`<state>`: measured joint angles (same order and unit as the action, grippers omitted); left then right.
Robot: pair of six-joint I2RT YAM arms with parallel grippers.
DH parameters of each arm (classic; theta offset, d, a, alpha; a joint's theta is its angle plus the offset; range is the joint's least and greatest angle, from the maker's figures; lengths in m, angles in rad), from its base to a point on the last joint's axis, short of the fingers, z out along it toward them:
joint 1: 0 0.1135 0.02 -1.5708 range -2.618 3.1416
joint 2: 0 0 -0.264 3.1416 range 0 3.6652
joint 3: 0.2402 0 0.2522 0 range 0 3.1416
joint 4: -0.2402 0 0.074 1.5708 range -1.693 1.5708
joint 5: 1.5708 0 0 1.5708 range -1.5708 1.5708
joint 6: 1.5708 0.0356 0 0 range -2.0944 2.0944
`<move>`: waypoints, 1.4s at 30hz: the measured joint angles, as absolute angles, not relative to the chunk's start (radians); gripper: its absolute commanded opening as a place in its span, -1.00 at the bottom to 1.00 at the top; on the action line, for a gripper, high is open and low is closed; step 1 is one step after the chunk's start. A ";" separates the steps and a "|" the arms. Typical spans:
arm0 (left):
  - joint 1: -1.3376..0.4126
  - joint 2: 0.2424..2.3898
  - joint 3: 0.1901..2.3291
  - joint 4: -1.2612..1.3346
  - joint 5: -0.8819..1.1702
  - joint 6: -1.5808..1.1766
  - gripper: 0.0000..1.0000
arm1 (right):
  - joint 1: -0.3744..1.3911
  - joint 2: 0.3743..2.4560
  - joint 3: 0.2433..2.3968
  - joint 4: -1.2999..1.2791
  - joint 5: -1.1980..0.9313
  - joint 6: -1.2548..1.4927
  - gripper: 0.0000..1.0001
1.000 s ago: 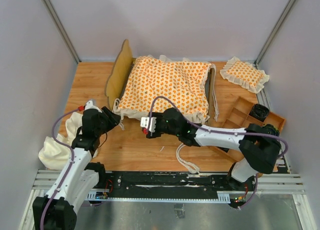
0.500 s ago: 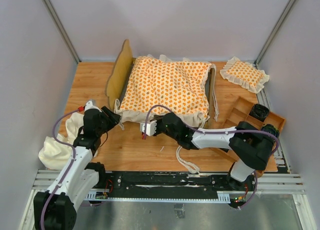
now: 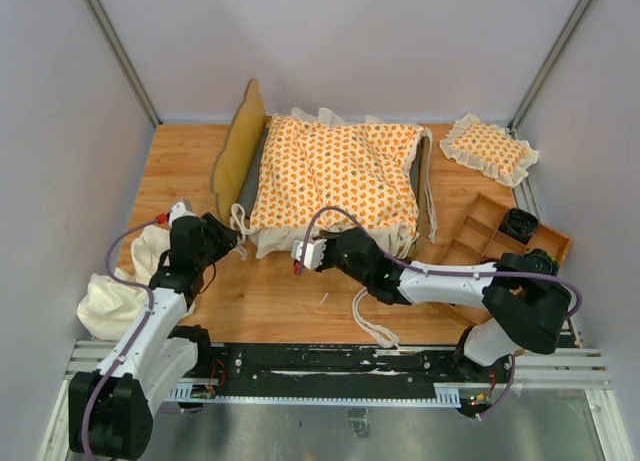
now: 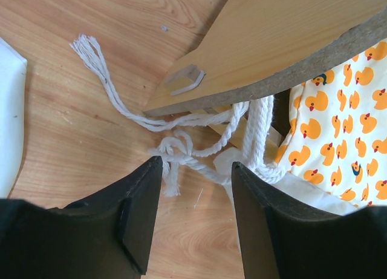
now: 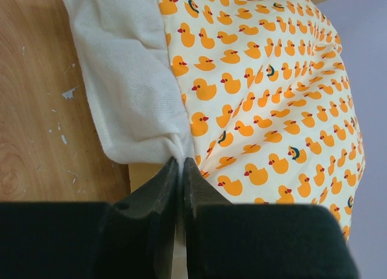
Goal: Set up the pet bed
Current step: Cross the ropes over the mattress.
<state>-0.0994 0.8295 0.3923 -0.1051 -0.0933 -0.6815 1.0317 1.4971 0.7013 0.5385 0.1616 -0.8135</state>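
Pinched fingertips point(image 5: 162, 191) of the right gripper point(image 5: 180, 163) are clenched on the cream ruffle point(image 5: 130, 91) at the near edge of the cushion point(image 3: 335, 176), a little way along from the near end of the headboard point(image 3: 238, 146). The grip sits on the loose trim, not on the padded body. That looks chosen so the whole cushion can be dragged or lifted without crushing it.

The left gripper point(image 4: 196, 165) hangs released at the headboard's near foot. Its 2 fingers are spread on either side of a knotted tangle of tie strings point(image 4: 181, 155) on the table point(image 4: 72, 128), and they grasp nothing. My guess is that it waits there to take a string once the cushion is squared up.

The cushion lies over the bed frame, one side up against the headboard, with its near edge spilling past the frame. The job looks about midway: the cushion is on the frame but untied and not yet seated. From the headboard, the small pillow point(image 3: 490, 149) lies well apart, beyond the cushion's opposite side. The plain cloth point(image 3: 115, 301) is bunched at the near table edge, on the headboard's outer side.
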 measured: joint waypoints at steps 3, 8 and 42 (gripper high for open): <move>-0.099 0.824 0.392 -0.108 -0.103 -0.677 0.07 | 1.024 1.497 0.702 0.537 0.174 -0.779 -0.80; -0.099 0.765 0.392 -0.128 -0.118 -0.661 0.09 | 0.981 1.474 0.702 0.515 0.175 -0.691 -0.78; -0.098 0.876 0.247 0.253 0.192 -0.528 -0.99 | 0.949 1.439 0.712 0.495 0.121 -0.529 -0.76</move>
